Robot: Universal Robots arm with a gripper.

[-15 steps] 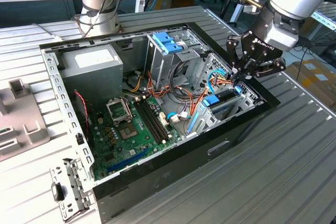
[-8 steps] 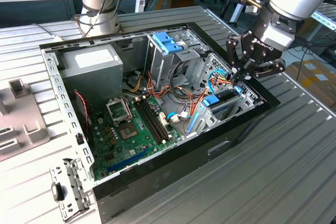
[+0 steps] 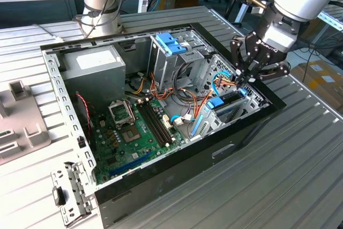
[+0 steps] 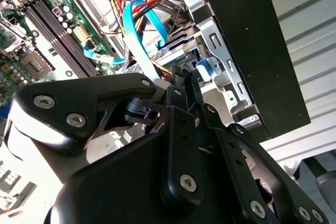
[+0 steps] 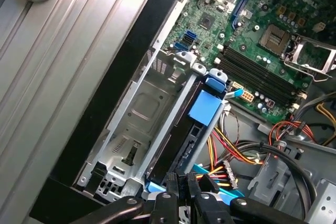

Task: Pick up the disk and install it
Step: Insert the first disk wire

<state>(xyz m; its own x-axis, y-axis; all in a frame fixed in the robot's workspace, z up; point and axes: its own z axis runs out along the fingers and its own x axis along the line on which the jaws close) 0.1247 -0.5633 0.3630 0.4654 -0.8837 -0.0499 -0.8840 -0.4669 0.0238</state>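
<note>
Down at the drive cage on the exterior view's right side of the open computer case (image 3: 69,132), the gripper (image 3: 242,76) hangs with its black fingers drawn close together at the tips, pinching a cable's plug beside the end of the disk (image 5: 181,140). In the first wrist view the fingertips (image 5: 178,182) meet right at the near end of this dark slab with blue trim, which stands edge-on in the metal drive cage (image 5: 131,124), between a silver rail and the bundle of red, yellow and orange cables (image 5: 231,156). A light-blue latch piece (image 5: 203,107) sits on the disk's upper edge, and a smaller blue tab lies just beyond it. The bay of the cage beside the disk shows bare stamped metal. In the second wrist view the gripper's fingers (image 4: 184,93) close near a flat blue cable (image 4: 144,45) that loops over the cage. Farther inside the case lies the green motherboard (image 3: 134,132) with its memory slots (image 3: 155,124) and processor socket (image 3: 119,112). A grey power-supply box (image 3: 96,68) occupies the far corner, and another blue-fronted cage (image 3: 170,44) stands next to it. The case rests on a ribbed metal table (image 3: 300,175).
</note>
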